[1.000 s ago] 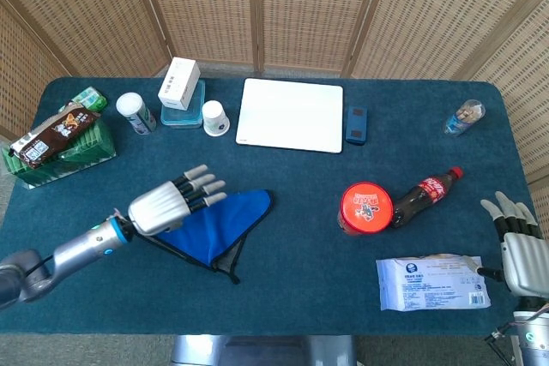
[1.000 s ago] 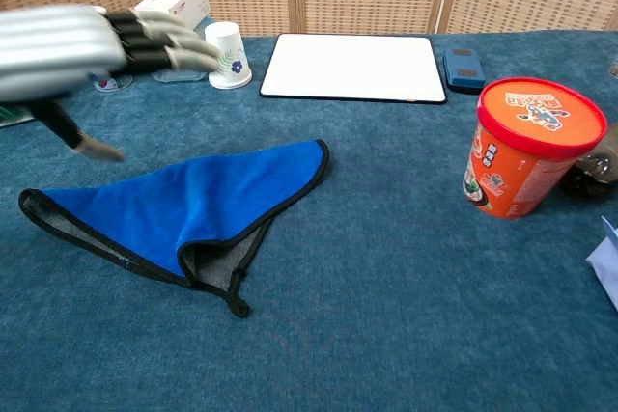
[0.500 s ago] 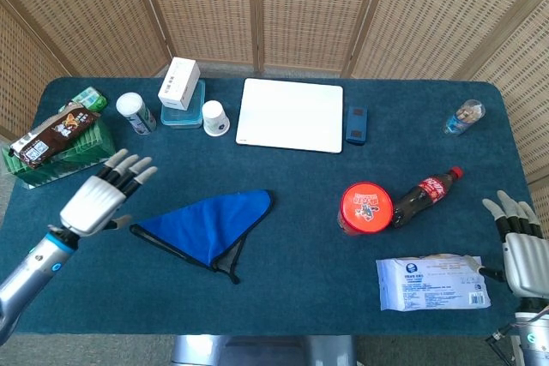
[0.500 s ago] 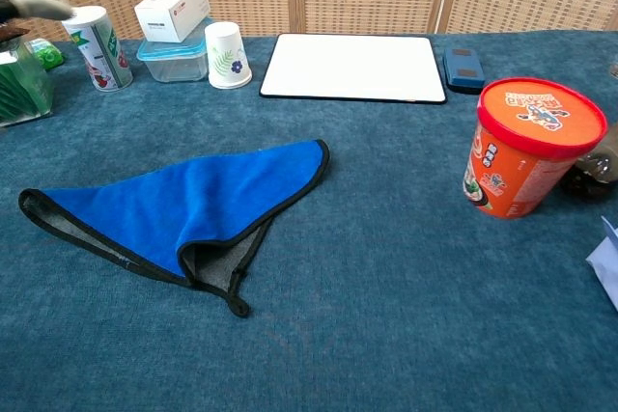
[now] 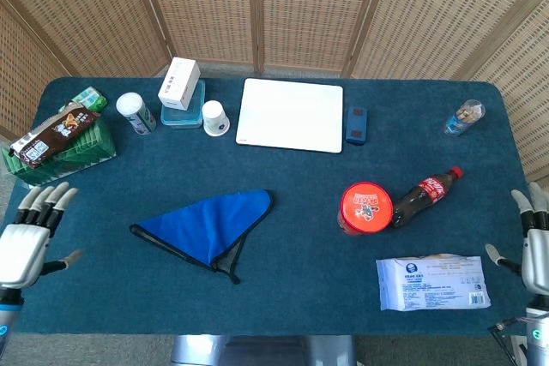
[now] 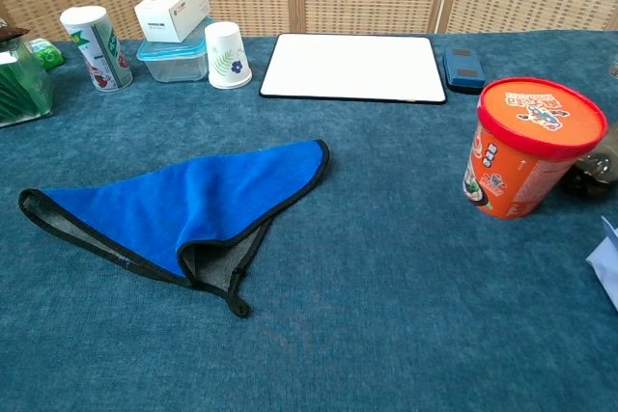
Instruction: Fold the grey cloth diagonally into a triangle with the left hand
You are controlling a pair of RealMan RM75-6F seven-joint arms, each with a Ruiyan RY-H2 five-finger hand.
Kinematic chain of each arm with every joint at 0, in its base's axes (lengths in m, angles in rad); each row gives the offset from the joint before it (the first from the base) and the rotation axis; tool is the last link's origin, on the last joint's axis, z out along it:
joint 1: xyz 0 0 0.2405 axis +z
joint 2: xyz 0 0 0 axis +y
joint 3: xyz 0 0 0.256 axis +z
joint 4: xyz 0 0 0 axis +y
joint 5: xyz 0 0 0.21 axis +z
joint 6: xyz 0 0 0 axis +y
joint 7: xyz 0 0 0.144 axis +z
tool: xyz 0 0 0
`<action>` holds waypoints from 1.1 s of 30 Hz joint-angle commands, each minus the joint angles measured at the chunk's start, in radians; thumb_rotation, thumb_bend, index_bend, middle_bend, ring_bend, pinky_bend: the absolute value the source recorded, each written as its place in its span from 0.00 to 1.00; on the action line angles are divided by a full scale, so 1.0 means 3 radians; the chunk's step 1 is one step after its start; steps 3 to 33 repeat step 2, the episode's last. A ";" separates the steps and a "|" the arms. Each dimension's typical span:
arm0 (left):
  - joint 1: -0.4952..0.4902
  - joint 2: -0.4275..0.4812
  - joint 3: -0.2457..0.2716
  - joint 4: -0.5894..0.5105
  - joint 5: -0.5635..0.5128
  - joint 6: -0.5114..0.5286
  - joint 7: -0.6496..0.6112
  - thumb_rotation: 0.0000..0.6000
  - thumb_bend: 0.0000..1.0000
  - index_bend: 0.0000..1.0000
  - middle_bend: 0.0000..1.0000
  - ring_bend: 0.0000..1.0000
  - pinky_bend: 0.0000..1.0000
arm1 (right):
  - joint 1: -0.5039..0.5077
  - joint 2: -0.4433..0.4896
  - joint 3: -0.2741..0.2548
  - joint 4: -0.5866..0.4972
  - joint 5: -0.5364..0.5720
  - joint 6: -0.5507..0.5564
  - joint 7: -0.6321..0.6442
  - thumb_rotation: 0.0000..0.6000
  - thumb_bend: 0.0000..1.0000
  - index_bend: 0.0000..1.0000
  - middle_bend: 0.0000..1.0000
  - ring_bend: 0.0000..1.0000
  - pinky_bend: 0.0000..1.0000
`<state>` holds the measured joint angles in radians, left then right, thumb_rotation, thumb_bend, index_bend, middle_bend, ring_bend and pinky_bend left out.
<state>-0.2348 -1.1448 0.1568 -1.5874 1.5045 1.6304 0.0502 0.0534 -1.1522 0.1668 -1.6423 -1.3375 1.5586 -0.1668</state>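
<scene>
Head view, near edge: my left hand (image 5: 24,242) is held empty above the table's left margin, fingers spread; my right hand (image 5: 533,242) is likewise unloaded at the right. Farther in, well apart from both, the grey cloth (image 5: 208,226) lies as a triangle — blue face up, grey lining showing (image 6: 217,260). I judge the fold done — at most, the loose lower corner wants flattening.

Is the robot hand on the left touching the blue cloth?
Apart. In the head view the left robot hand is open near the table's left edge, with bare blue tablecloth between it and the cloth. The chest view shows the cloth lying alone.
</scene>
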 commanded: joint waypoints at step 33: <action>0.0053 0.0044 -0.0038 0.0058 0.0045 -0.0020 -0.0062 1.00 0.14 0.00 0.00 0.00 0.00 | 0.0008 -0.0001 0.0002 0.0013 0.0019 -0.0029 0.0001 1.00 0.00 0.12 0.00 0.00 0.00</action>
